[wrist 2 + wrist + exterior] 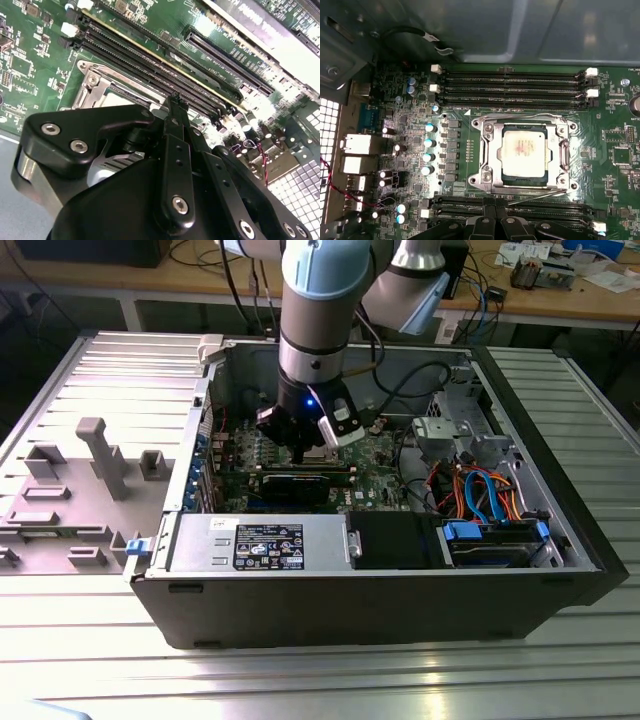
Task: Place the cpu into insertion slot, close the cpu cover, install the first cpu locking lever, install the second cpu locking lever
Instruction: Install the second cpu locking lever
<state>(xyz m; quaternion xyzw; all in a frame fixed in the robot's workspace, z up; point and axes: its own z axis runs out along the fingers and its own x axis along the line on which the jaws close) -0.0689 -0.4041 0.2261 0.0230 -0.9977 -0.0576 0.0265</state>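
I see the cpu (pixel 526 151) seated, cover (pixel 490 150) down; tool (pixel 492 227) fingers together, empty, just beside the lever (pixel 540 196): I'd press gently.

Tool (pixel 175 107) body hides most of insertion slot (pixel 107 90) in second wrist view.

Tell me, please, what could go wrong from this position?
The cover lies flat around the cpu, and one thin lever sticks out at a slant beside the memory slots. The gripper hangs close above these slots, so it might scrape them or slip off the lever.
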